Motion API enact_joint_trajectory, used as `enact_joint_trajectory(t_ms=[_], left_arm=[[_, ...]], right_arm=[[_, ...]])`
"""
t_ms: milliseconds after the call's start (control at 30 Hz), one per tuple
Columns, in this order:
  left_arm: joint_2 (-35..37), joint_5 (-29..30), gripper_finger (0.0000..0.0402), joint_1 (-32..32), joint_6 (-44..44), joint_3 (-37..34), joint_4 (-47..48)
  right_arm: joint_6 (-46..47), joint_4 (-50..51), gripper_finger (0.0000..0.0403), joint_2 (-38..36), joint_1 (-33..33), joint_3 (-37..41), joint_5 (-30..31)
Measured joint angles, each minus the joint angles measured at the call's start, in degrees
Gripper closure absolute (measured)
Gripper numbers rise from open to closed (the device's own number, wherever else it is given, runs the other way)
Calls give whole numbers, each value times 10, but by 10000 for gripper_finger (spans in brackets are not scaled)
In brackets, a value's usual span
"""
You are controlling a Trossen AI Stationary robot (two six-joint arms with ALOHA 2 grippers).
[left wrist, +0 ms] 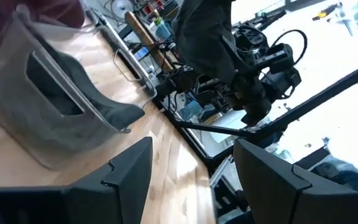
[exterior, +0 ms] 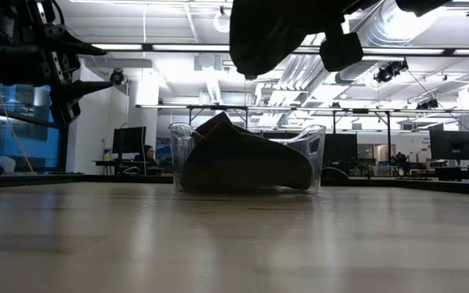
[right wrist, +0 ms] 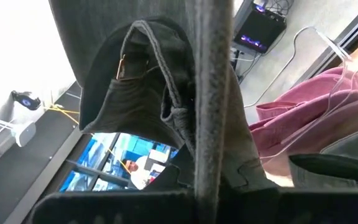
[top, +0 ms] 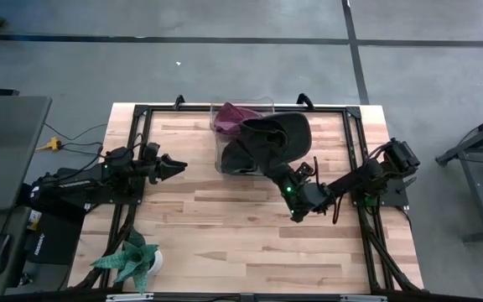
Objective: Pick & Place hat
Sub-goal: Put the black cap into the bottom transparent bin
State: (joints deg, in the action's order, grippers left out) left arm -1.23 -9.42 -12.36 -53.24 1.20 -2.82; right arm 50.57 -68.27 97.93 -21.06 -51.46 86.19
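Observation:
A dark cap [top: 273,137] hangs in the air over a clear plastic bin [top: 221,159] at the table's far middle; in the low view the dark cap [exterior: 271,32] is well above the bin [exterior: 316,159]. My right gripper [top: 278,170] is shut on it, just near of the bin. Inside the bin lie a maroon cap [top: 227,116] and another dark cap [exterior: 243,163] resting on the bin's floor. My left gripper [top: 177,166] waits open at the table's left side, pointing toward the bin and touching nothing. My right gripper holds the dark cap by the cloth of its crown, pinched between the two fingers, which come at it slanting from the table's near right. The cap is lifted clear, its brim hanging beyond the fingers above the bin.
A potted green plant [top: 131,260] stands at the table's near left corner. A black frame [top: 141,113] runs around the table's edges. Bare wood lies between the bin and the near edge. A person sits at a desk [exterior: 146,155] in the room behind.

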Motion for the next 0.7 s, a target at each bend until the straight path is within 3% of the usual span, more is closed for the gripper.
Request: enact_joint_trajectory(t_ms=[100, 200, 433, 567, 700], left_arm=[[0, 3, 183, 0, -3, 2, -5], [0, 48, 183, 0, 27, 2, -17], [-28, 68, 183, 0, 144, 2, -97], [-80, 59, 183, 0, 156, 26, -107], [-177, 32, 183, 0, 180, 85, -116]], right_arm=[[9, -7, 398, 0, 0, 0, 0], [30, -22, 398, 0, 0, 0, -4], [58, -36, 399, 3, 1, 0, -17], [63, -29, 399, 4, 7, 0, -28], [66, -23, 399, 4, 13, 0, -42]])
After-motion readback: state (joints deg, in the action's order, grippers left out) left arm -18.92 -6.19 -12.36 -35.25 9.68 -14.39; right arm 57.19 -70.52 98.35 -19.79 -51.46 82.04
